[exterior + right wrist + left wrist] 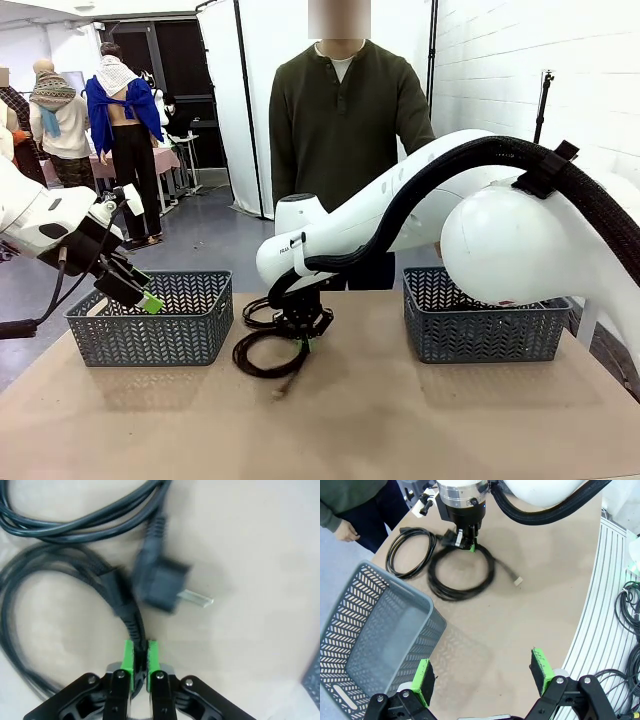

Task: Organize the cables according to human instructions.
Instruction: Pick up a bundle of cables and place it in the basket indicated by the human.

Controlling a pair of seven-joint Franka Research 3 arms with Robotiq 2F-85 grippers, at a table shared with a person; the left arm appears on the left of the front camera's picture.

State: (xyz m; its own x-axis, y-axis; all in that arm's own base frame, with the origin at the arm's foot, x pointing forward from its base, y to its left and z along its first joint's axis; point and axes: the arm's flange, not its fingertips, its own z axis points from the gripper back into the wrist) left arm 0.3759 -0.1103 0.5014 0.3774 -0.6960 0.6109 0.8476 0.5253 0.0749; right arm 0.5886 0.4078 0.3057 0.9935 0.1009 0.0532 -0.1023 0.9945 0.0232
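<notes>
My right pincer [139, 655] is clamped on the cord of one cable [437, 585], which lies coiled mid-worktop [420, 420] toward the far edge, with a second cable [391, 560] just beside it. My left pincer [482, 680] hangs jaws apart by the left basket [150, 340]. I judge this the grasp step; next comes a clean lift without snagging the neighbour, then whichever basket the person indicates

Your right claw [139, 650] points straight down, its jaws pinched nearly together; your left claw [482, 672] hovers, spread wide.
</notes>
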